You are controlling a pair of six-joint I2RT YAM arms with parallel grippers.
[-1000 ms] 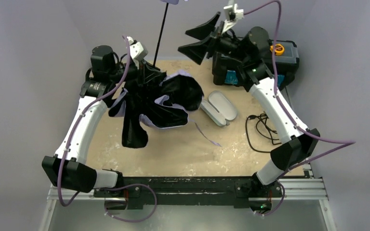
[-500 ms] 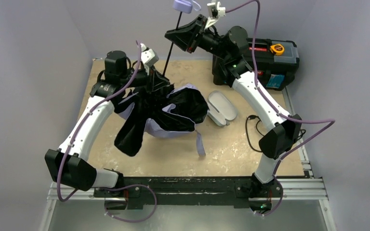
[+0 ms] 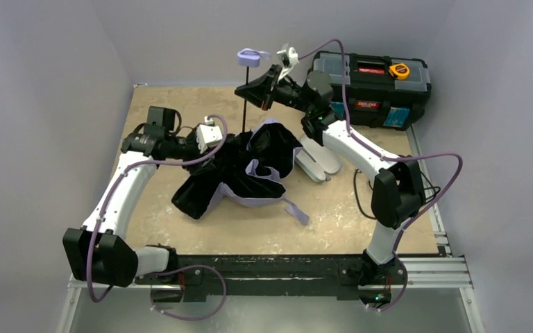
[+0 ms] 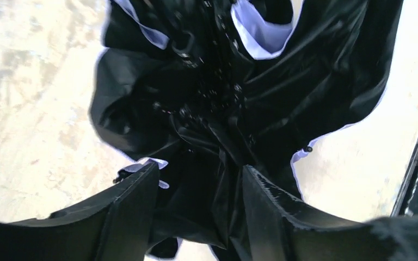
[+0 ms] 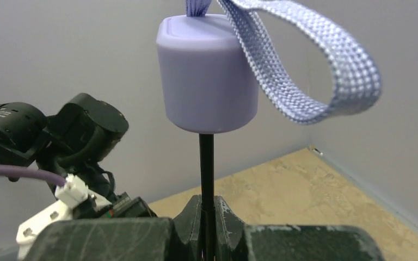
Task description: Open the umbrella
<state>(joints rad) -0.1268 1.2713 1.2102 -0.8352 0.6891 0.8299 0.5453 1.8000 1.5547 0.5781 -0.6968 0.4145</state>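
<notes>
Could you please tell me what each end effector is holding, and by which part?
Right end effector: the pale lavender folding umbrella, by its thin black shaft below the handle. Left end effector: nothing yet; it is closing on the bunched black canopy.

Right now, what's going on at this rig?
Both arms are on the umbrella. The right pincer is shut on the thin black shaft just below the lavender handle, with that end raised. The left pincer is closing on a bunch of black canopy, low over the table. The canopy is slack and crumpled, not spread, so the umbrella is not yet open.
</notes>
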